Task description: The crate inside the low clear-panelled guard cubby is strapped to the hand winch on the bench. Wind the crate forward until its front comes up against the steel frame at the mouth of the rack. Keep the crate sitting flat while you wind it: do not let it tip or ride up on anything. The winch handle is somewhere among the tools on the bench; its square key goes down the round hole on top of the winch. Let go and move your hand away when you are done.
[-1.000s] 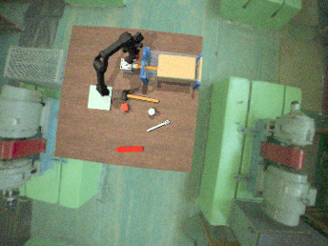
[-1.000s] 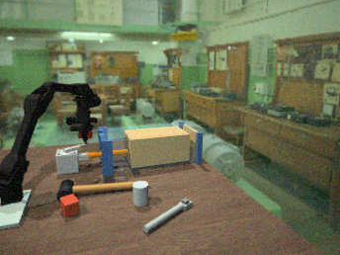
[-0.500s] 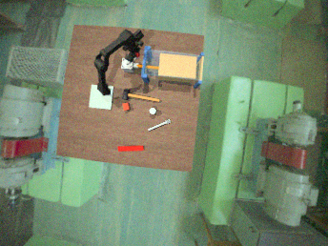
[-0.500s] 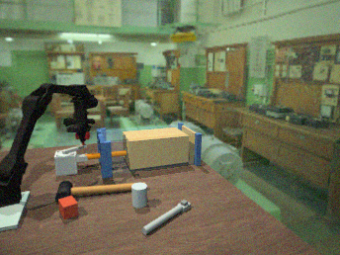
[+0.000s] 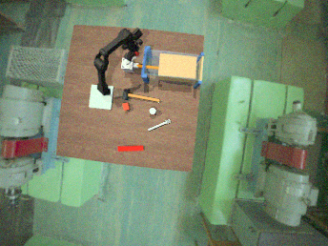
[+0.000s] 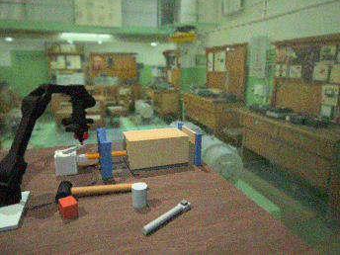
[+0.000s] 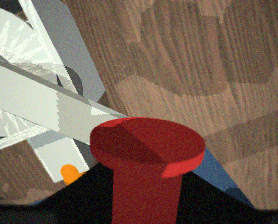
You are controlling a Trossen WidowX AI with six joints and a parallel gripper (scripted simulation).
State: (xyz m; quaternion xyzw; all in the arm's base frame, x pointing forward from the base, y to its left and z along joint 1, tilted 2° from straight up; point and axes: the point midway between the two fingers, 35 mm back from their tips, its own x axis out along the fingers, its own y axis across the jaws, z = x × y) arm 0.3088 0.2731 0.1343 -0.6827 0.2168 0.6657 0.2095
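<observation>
Black parallel-jaw gripper [image 6: 82, 136] clenches the red round-knobbed winch handle [image 7: 146, 150] above the grey winch [image 6: 65, 163]; overwinding could tip the tan crate [image 6: 156, 147] at three o'clock

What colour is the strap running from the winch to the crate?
Orange. The flat strap between the grey box-shaped winch and the tan wooden crate shows best in the exterior view.

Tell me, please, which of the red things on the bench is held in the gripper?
The red knob of the winch handle, above the winch, is clamped in the gripper. The red cube by the hammer and the flat red bar lie loose.
</observation>
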